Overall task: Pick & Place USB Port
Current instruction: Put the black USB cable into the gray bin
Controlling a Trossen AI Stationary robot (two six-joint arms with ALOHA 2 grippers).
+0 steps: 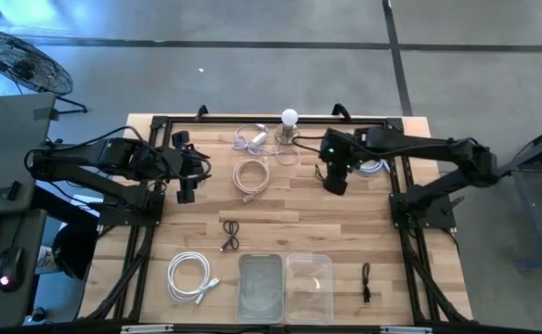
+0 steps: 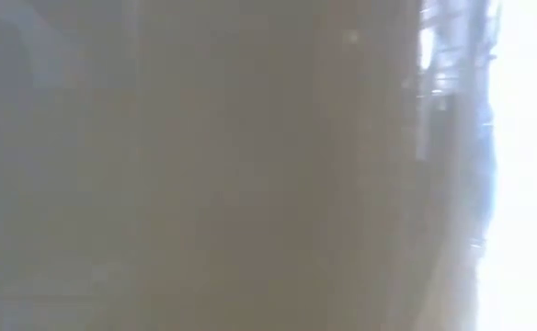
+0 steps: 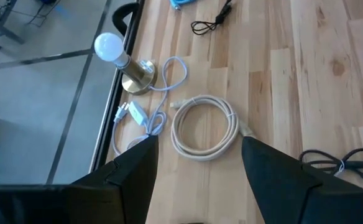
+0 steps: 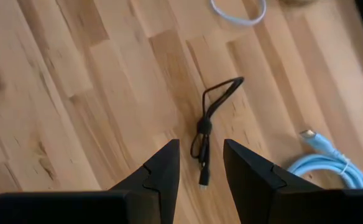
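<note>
Several cables lie on the wooden table. A small bundled black cable lies flat just ahead of my open right gripper, which hovers over it at the table's far right; my arm partly hides this cable in the high view. A light-blue cable lies beside it. My left gripper is partly open at the far left, beside a beige coiled cable. A white cable with an adapter lies by a small bulb lamp. The low view shows only a blur.
At the near edge stand two clear containers, with a white coiled cable to their left and a black cable to their right. Another small black cable lies mid-table. Black frame rails border both sides.
</note>
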